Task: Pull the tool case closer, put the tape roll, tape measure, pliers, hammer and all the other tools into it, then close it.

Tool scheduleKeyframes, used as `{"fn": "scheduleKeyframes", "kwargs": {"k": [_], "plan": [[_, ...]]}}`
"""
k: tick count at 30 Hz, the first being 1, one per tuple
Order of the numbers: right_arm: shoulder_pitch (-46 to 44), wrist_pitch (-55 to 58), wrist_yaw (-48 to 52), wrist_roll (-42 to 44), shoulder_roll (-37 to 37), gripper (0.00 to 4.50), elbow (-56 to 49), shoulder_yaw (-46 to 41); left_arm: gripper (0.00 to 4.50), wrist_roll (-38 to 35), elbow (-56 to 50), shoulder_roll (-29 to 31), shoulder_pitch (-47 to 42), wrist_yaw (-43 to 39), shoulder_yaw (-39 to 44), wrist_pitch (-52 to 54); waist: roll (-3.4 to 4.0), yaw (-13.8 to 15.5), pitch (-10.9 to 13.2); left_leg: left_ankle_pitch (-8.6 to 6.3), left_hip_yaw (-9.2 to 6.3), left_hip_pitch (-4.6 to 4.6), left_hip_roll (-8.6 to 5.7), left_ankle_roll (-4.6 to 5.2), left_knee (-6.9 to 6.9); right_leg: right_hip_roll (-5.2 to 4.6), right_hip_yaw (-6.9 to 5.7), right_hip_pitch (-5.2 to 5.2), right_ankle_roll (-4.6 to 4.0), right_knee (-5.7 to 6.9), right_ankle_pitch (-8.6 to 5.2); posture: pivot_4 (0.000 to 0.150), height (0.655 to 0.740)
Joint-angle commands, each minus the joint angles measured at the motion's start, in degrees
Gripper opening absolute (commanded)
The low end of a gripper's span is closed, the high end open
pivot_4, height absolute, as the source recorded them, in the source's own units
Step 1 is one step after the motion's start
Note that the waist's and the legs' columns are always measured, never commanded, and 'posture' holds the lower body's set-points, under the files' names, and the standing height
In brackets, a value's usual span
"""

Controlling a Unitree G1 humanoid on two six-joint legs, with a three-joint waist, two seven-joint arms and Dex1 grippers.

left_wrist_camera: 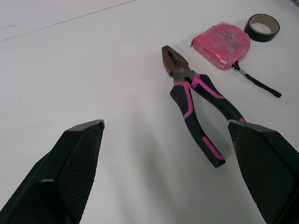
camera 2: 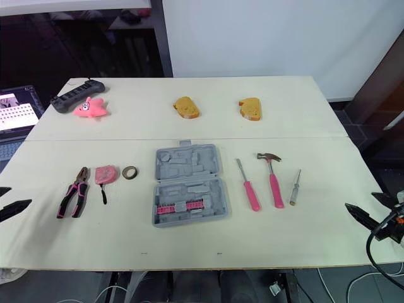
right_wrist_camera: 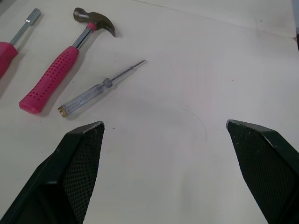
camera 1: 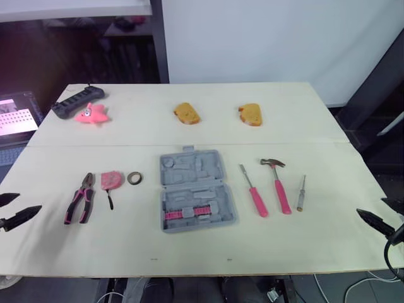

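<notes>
A grey tool case [camera 1: 196,189] lies open in the middle of the table, a pink insert in its near half. Left of it lie the black tape roll [camera 1: 134,178], the pink tape measure [camera 1: 112,181] and pink-handled pliers [camera 1: 80,197]. Right of it lie a pink-handled driver [camera 1: 253,190], a pink-handled hammer [camera 1: 278,184] and a small clear-handled screwdriver [camera 1: 302,193]. My left gripper [camera 1: 11,209] stands open at the table's left edge, short of the pliers [left_wrist_camera: 195,99]. My right gripper [camera 1: 381,214] stands open at the right edge, apart from the screwdriver [right_wrist_camera: 99,89].
At the table's far side lie a black power strip [camera 1: 77,101], a pink star toy [camera 1: 92,114] and two orange toast-shaped toys [camera 1: 187,113] [camera 1: 250,114]. A laptop [camera 1: 16,117] sits off the table's left. A seam crosses the wooden table [camera 1: 189,246].
</notes>
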Motion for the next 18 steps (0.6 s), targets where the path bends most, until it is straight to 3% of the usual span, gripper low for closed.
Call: {"fn": "scheduleKeyframes", "kwargs": {"k": [1, 10, 14, 18], "plan": [[-0.4, -0.2, -0.6, 0.6, 0.4, 4.50, -1.6, -0.4, 4.43, 0.8, -0.9, 1.7, 0.5, 0.2, 0.4, -2.6, 0.00, 0.0, 0.0, 0.00, 0.00, 0.00, 0.00, 0.00, 0.00, 0.00, 0.00, 0.00, 0.00, 0.00, 0.00, 0.150, 0.7400], [0.1, 1.3, -1.5, 1.0, 1.6, 4.50, -4.0, -0.1, 4.43, -0.6, -5.8, 0.8, 2.4, 0.7, 1.4, 0.6, 0.00, 0.1, 0.0, 0.00, 0.00, 0.00, 0.00, 0.00, 0.01, 0.00, 0.00, 0.01, 0.00, 0.02, 0.00, 0.150, 0.7400], [-1.2, 7.2, -4.0, 4.3, 3.2, 4.50, -13.2, 1.6, 4.43, -1.9, -13.3, -1.6, 2.6, 1.3, 0.2, 4.6, 0.03, 0.1, 0.0, 0.00, -0.01, 0.00, 0.00, 0.00, 0.01, 0.00, 0.00, 0.00, 0.01, 0.03, 0.00, 0.150, 0.7400], [-9.2, 15.3, -10.9, 4.9, 4.5, 4.50, -27.1, 12.6, 4.43, -5.4, -34.1, -13.9, 1.5, 11.3, -5.4, 14.4, 0.36, 0.0, -0.2, 0.01, 0.01, 0.03, 0.00, -0.02, 0.11, -0.03, 0.04, 0.09, 0.05, 0.08, 0.03, 0.150, 0.7400]]}}
